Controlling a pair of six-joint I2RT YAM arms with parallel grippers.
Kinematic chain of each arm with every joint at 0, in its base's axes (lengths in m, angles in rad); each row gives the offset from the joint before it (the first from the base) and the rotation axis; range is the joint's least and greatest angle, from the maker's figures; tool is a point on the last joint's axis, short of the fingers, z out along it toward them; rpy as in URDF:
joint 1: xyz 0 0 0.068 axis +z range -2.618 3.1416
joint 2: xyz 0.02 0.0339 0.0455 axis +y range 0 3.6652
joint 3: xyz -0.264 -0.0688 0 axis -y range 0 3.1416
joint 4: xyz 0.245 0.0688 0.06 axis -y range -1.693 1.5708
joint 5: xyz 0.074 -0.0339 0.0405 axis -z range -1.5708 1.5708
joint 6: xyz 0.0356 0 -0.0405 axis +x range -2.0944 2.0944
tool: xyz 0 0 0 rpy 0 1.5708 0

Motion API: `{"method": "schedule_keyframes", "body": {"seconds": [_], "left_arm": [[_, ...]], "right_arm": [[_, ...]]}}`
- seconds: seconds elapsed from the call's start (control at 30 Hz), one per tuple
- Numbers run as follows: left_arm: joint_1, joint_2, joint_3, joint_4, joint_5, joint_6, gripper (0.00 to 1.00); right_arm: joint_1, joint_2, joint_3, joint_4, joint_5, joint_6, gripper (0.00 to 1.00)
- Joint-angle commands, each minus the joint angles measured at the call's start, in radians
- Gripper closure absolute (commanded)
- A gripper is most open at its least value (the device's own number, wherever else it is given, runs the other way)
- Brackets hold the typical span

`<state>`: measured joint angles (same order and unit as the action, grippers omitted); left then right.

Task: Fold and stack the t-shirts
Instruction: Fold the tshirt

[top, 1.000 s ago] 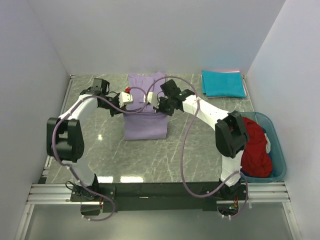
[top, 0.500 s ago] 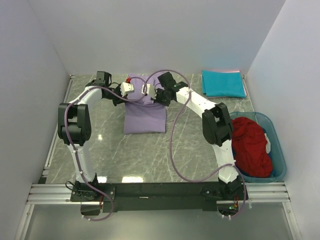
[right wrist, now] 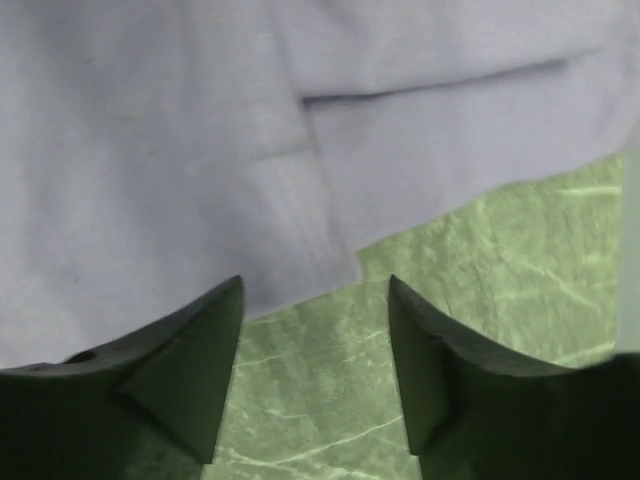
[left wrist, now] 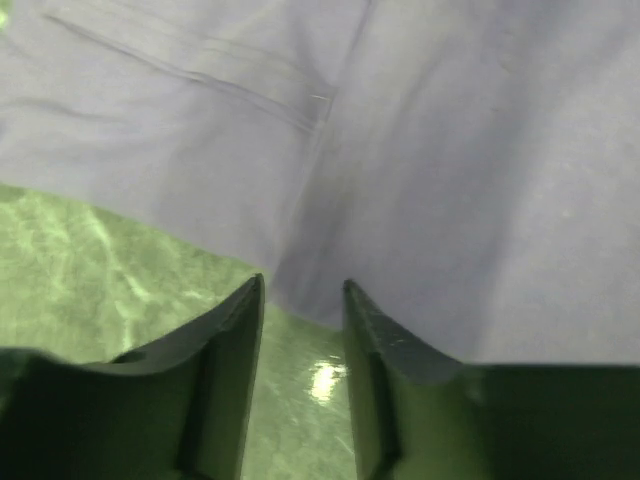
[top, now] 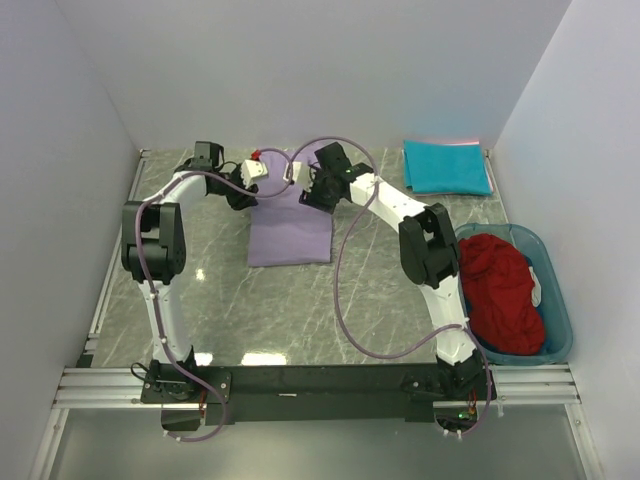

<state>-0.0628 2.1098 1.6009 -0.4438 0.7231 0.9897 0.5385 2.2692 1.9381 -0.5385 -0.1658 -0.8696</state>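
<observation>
The lavender t-shirt [top: 290, 235] lies folded flat on the marble table, middle back. My left gripper [top: 262, 172] and right gripper [top: 298, 180] hover over the left and right sides of its middle. In the left wrist view the lavender t-shirt [left wrist: 450, 150] lies just past my left gripper [left wrist: 302, 288], whose jaws are open with bare table between them. In the right wrist view the lavender t-shirt [right wrist: 150, 150] shows a folded corner beyond my open right gripper [right wrist: 315, 285], which holds nothing. A teal t-shirt [top: 446, 167] lies folded at the back right. A dark red t-shirt [top: 505, 290] is bunched in the bin.
A translucent teal plastic bin [top: 560, 310] stands at the right edge of the table, with the red fabric and a bit of blue and white inside. White walls close in the table on three sides. The arms' cables loop above the near half of the table.
Both grippers carried the lavender shirt's edge toward the back, laying the fold over. Their jaws have now opened and let go of the fabric, and the shirt lies shorter.
</observation>
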Motion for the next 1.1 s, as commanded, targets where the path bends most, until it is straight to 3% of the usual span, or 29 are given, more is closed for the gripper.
{"method": "schedule_keyframes", "body": {"seconds": [0.0, 0.07, 0.27, 0.37, 0.5, 0.57, 0.7, 1.07], "left_arm": [[0.009, -0.011, 0.07, 0.059, -0.016, -0.106, 0.46], [0.021, -0.036, 0.064, 0.057, -0.022, -0.144, 0.39], [0.06, -0.204, -0.053, -0.059, 0.05, -0.373, 0.38], [0.09, -0.309, -0.206, -0.081, 0.113, -0.514, 0.27], [0.092, -0.425, -0.442, -0.015, 0.128, -0.736, 0.28], [0.092, -0.444, -0.49, 0.007, 0.115, -0.808, 0.29], [0.092, -0.441, -0.559, 0.034, 0.088, -0.856, 0.31], [0.092, -0.32, -0.581, 0.042, 0.133, -0.916, 0.4]], "right_arm": [[-0.015, -0.051, 0.019, 0.113, 0.074, 0.076, 0.32], [-0.031, -0.074, 0.038, 0.069, 0.046, 0.141, 0.31], [-0.077, -0.197, 0.033, -0.124, -0.095, 0.443, 0.32], [-0.092, -0.249, -0.054, -0.195, -0.254, 0.618, 0.35], [-0.11, -0.28, -0.23, -0.193, -0.412, 0.782, 0.37], [-0.114, -0.286, -0.29, -0.149, -0.458, 0.848, 0.38], [-0.118, -0.28, -0.418, -0.071, -0.515, 0.923, 0.38], [-0.117, -0.211, -0.528, 0.041, -0.569, 1.015, 0.37]]}}
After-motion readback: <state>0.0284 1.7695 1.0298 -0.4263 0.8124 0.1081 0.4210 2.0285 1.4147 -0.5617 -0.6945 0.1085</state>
